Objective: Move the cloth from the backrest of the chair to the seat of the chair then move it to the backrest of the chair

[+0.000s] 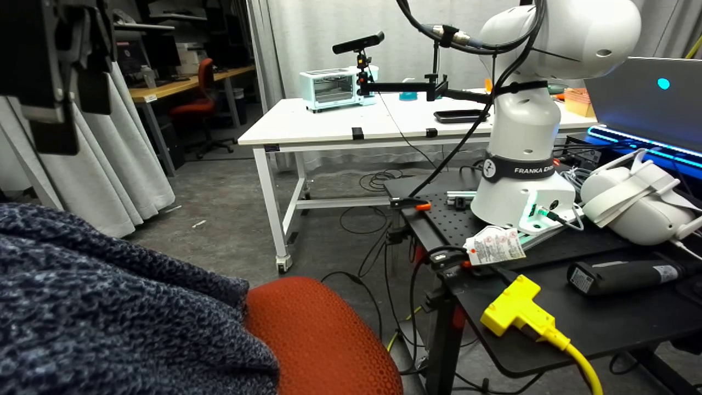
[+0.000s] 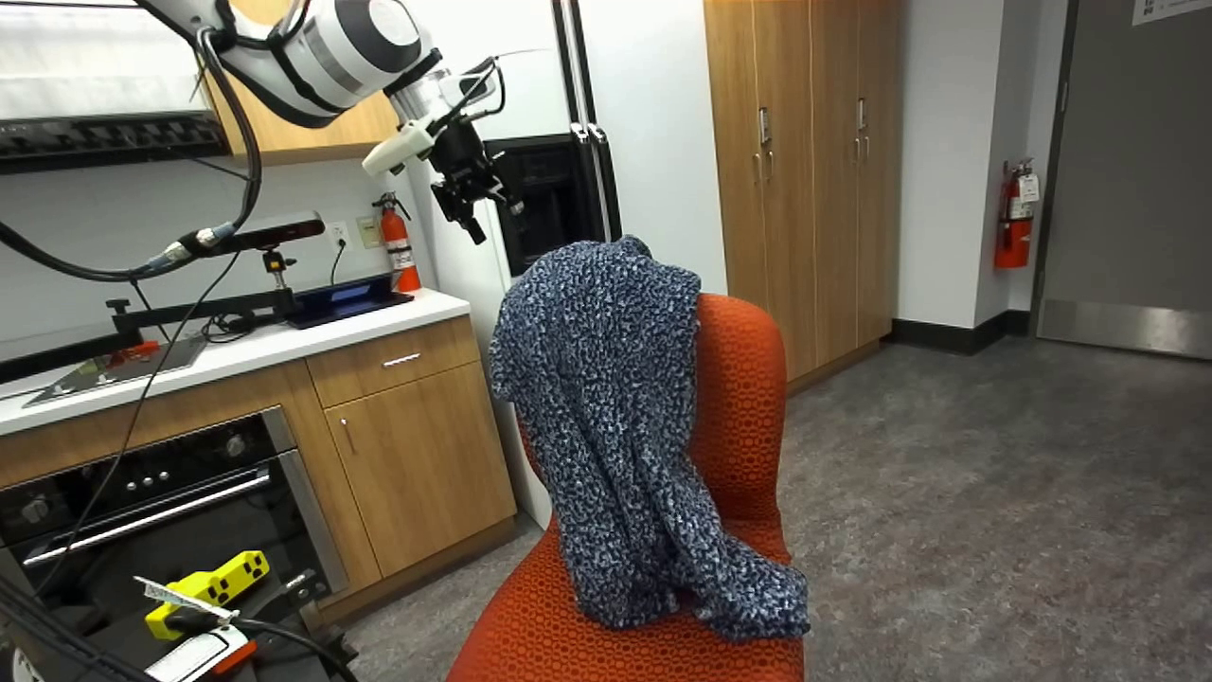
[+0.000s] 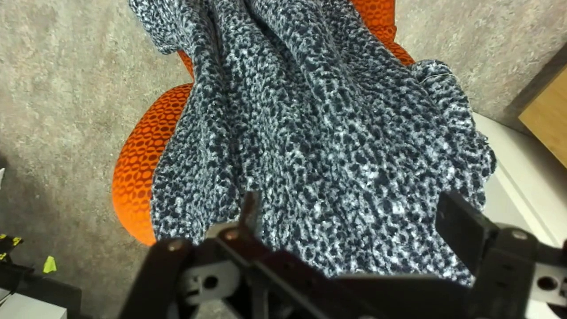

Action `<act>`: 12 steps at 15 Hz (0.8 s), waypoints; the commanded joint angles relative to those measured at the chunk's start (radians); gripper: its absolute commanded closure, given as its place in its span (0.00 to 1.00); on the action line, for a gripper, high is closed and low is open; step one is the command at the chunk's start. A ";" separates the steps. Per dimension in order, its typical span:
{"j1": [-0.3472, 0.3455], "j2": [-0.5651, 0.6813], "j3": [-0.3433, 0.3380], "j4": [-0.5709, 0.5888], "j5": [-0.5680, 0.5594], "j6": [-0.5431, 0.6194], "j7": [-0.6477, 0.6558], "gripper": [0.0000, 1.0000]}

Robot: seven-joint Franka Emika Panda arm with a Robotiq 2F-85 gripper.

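Along the left of an exterior view, an oven (image 2: 180,494) with a dark front stood below a white counter (image 2: 431,305), while a yellow socket block (image 2: 213,589) lay lower down, near the bottom corner. A red fire extinguisher (image 2: 397,244) showed just above the counter's right end. Rightward of that came the gripper (image 2: 496,219), hanging in the air higher than the cloth (image 2: 611,417) and apart from it in both exterior views; the wrist view showed its fingers (image 3: 463,231) spread wide, with hold of nothing. Next stood the orange-red chair (image 2: 753,516), the mottled blue-grey cloth draped over the top of its backrest (image 2: 745,407) and hanging down the front, with the lower end lying in loose folds on the seat (image 2: 530,620). The right part of the backrest was bare beside it. Further right rose tall wooden cupboards (image 2: 805,189), then a second extinguisher (image 2: 1015,223), hung on a white wall (image 2: 1013,85), and a grey door (image 2: 1127,189) at the far edge.
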 commanded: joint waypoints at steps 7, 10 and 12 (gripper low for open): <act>0.034 0.108 -0.050 0.027 0.004 0.197 -0.096 0.00; 0.035 0.190 -0.067 0.041 0.019 0.306 -0.131 0.00; 0.039 0.249 -0.079 0.062 0.018 0.350 -0.164 0.00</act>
